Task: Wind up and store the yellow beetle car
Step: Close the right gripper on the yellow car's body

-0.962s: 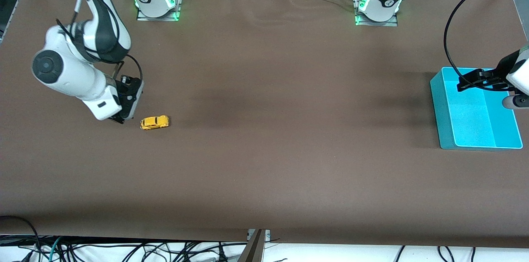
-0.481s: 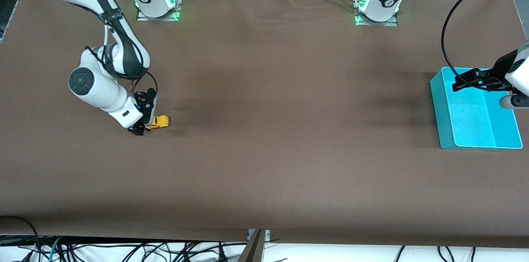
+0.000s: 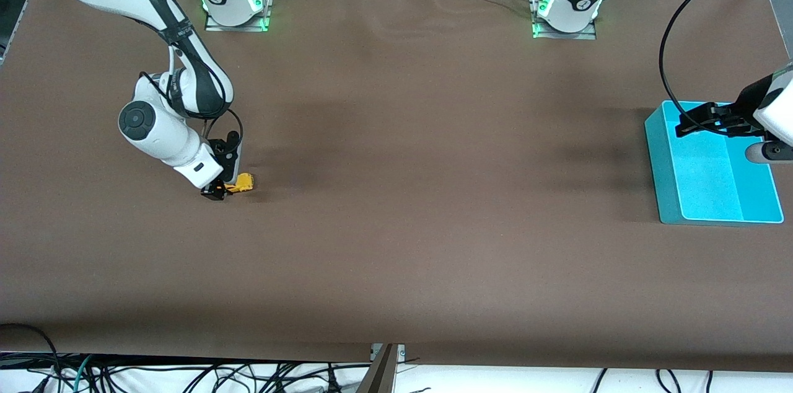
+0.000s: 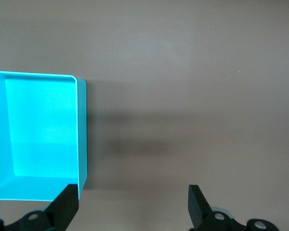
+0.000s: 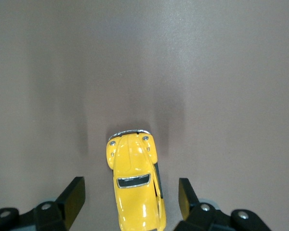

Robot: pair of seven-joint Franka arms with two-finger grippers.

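Down on the brown table, toward the right arm's end: yellow beetle car, wheels on the surface, nose pointing away from the wrist in the right wrist view. Straddled at the tail by the right gripper, low over the rear half, fingers spread wide on either flank with table showing between each pad and the body — no contact visible, nothing clenched yet. Looks like a lineup for a squeeze across the sides, probably so the toy can be dragged backward on its wheels to wind it. Well apart, at the left arm's end: turquoise bin, empty inside, presumably the storage spot. Waiting over the bin's edge: left gripper, fingers apart and holding nothing, likely parked to receive or simply out of the way.
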